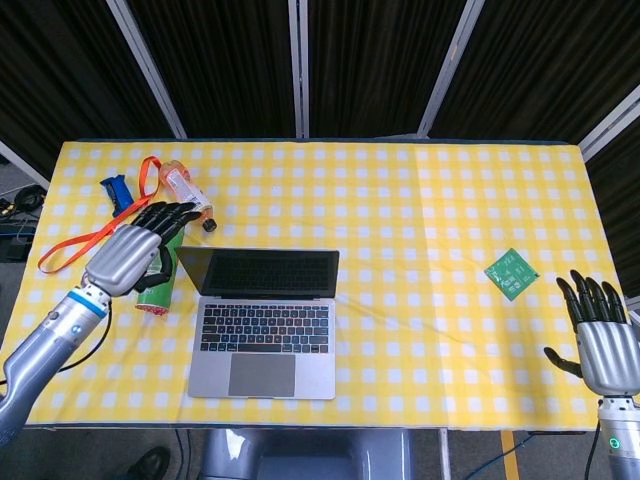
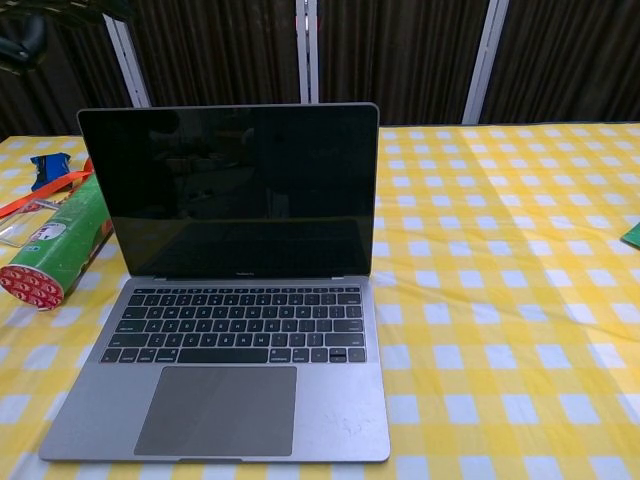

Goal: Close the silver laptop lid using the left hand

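Observation:
The silver laptop stands open on the yellow checked table, its dark screen upright and facing me. My left hand hovers just left of the lid's upper left corner, above the green can, with fingers spread and nothing in it. In the chest view only a dark bit of the left hand shows at the top left corner. My right hand hovers open above the table's front right edge, far from the laptop.
A green can lies left of the laptop. Behind it are an orange bottle, a blue clip and an orange lanyard. A green card lies at the right.

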Controlling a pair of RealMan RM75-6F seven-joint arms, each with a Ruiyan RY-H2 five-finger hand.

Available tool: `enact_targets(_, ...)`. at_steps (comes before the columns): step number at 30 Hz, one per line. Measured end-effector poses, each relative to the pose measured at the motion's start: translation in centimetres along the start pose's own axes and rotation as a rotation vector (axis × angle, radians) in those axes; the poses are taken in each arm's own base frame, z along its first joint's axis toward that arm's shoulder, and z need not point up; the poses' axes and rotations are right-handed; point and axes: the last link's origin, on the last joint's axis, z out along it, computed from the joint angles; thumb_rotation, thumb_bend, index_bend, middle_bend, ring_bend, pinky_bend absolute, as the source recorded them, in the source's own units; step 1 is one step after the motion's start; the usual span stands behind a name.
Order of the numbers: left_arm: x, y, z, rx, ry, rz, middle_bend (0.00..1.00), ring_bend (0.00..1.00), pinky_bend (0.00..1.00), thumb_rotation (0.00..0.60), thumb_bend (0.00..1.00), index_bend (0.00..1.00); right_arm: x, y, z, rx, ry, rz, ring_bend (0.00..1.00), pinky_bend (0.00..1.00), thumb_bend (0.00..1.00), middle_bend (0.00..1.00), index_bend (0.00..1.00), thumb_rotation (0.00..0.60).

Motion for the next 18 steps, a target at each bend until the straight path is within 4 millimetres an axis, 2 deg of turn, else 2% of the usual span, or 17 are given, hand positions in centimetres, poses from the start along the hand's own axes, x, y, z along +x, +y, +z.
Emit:
enact_targets(4,-0.8,0.3,2.1,0.021,-0.067,-0.071,0.14,0.16,0.24,0.463,1.00,0.15,-0.3,0.0,0.0,0.000,-0.008,-0.009,0.00,0.00,0.00,0.00,0.00,0.600)
enact_targets(10,-1.9,-0.2,3.4,0.062,-0.126,-0.189,0.21,0.24,0.26,0.463,1.00,0.18,-0.2,0.2,0.1,-0.011,-0.004,-0.009,0.00,0.00,0.00,0.00,0.00,0.600)
enact_targets(15,-2.1,-0.7,3.5,0.081,-0.151,-0.276,0.29,0.31,0.33,0.463,1.00,0.21,-0.1,0.1,0.1,-0.009,-0.002,-0.009,0.00,0.00,0.00,0.00,0.00,0.600)
enact_targets(18,-2.0,-0.8,3.2,0.077,-0.157,-0.319,0.31,0.33,0.35,0.462,1.00,0.22,-0.1,0.0,0.1,-0.007,-0.001,-0.011,0.00,0.00,0.00,0.00,0.00,0.600)
